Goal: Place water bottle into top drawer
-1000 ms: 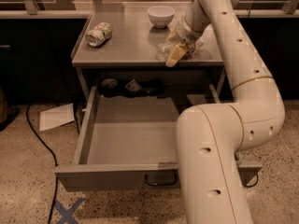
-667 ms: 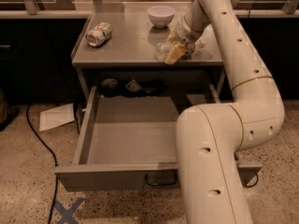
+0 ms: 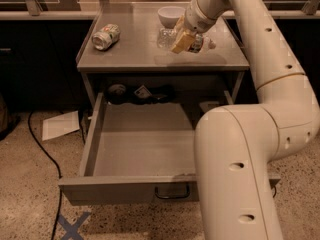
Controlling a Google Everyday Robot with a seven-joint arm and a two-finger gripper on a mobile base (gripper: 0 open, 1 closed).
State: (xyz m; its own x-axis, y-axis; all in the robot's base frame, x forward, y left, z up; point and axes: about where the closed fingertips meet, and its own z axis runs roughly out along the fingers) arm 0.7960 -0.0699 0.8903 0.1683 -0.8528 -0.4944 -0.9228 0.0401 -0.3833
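The hand (image 3: 182, 40) pinches the water bottle (image 3: 202, 44) just over the table (image 3: 135, 54), near a white bowl (image 3: 171, 15). The top drawer (image 3: 135, 144) is pulled open, with some dark things (image 3: 150, 92) at its back.

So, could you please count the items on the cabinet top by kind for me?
water bottle: 1
soda can: 1
white bowl: 1
Total: 3
The gripper is at the water bottle, over the cabinet top.
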